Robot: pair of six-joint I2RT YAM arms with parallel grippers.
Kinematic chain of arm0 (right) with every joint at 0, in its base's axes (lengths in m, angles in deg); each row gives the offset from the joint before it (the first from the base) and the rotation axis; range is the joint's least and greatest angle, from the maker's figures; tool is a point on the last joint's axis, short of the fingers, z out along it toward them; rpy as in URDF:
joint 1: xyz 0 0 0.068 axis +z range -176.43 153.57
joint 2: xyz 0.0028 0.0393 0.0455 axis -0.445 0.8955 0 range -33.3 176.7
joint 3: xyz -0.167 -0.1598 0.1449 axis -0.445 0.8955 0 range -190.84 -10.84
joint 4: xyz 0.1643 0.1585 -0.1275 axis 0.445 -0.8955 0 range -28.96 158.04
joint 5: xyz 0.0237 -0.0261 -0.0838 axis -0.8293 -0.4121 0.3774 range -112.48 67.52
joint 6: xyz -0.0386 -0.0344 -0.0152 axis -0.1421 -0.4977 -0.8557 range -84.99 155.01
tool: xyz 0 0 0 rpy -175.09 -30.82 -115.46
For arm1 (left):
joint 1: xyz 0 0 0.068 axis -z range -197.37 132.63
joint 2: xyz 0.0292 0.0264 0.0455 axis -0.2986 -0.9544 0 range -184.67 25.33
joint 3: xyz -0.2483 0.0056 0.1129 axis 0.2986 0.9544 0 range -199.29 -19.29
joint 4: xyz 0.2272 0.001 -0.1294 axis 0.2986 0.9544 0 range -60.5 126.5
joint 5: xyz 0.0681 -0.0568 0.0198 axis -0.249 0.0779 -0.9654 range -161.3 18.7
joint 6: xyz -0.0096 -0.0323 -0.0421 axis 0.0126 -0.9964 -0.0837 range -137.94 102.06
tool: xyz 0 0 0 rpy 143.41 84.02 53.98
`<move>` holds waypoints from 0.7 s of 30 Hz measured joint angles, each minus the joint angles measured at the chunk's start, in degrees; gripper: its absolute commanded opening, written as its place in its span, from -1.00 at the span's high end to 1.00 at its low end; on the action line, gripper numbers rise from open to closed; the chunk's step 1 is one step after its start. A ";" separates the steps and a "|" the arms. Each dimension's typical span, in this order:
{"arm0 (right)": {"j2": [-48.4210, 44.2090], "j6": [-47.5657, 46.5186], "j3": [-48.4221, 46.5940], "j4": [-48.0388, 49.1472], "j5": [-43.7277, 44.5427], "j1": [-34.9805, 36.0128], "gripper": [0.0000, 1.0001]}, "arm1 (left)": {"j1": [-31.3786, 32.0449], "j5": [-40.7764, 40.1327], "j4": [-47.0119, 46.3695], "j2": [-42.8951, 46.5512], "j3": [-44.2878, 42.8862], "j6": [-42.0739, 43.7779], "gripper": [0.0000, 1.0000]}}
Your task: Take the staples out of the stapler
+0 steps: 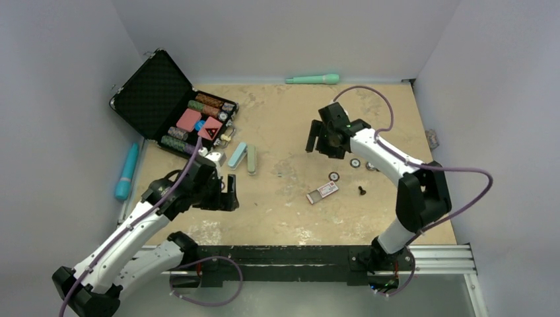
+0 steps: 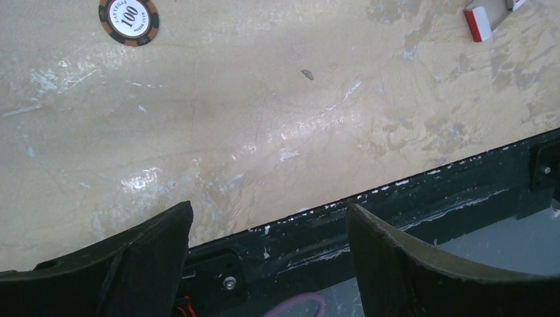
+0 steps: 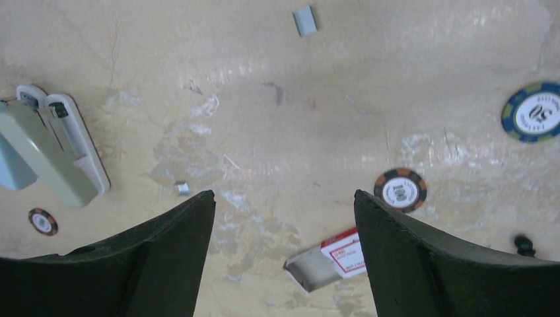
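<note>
The stapler [image 1: 244, 158] lies swung open on the table left of centre, a pale green body beside a light blue part. In the right wrist view the stapler [image 3: 56, 148] shows its white magazine track. A short strip of staples [image 3: 304, 20] lies loose on the table, and a smaller bit of staples [image 3: 181, 189] sits near the left fingertip. My right gripper [image 3: 284, 195] hangs open above the table right of the stapler, holding nothing; the right gripper [image 1: 317, 140] is well clear of it. My left gripper [image 1: 231, 191] is open and empty just in front of the stapler, over the table's near edge [image 2: 269, 208].
An open staple box [image 1: 322, 191] lies mid-table, with poker chips [image 1: 334, 176] and a black screw [image 1: 361, 190] nearby. An open black chip case [image 1: 173, 105] stands at the back left. A blue tool [image 1: 127, 172] lies along the left edge, a green one [image 1: 312, 79] at the back wall.
</note>
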 measured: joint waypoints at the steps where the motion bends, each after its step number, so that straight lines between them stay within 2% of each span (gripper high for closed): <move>1: 1.84 -0.92 -1.49 0.42 0.52 -0.02 -0.56 | 0.00 0.00 1.31 0.85 -0.70 0.07 -0.80; 6: 8.96 -4.48 -7.56 1.05 2.36 -0.02 -0.43 | 0.00 1.18 3.69 6.16 -2.49 0.33 -0.81; 11: 17.09 -6.93 -14.49 0.79 4.24 -0.74 -0.40 | 0.00 1.11 3.91 10.58 -2.49 0.31 -0.81; 21: 27.65 -9.84 -23.69 -0.07 5.79 -3.54 -0.16 | 0.00 -0.26 3.93 9.57 -2.49 0.31 -0.79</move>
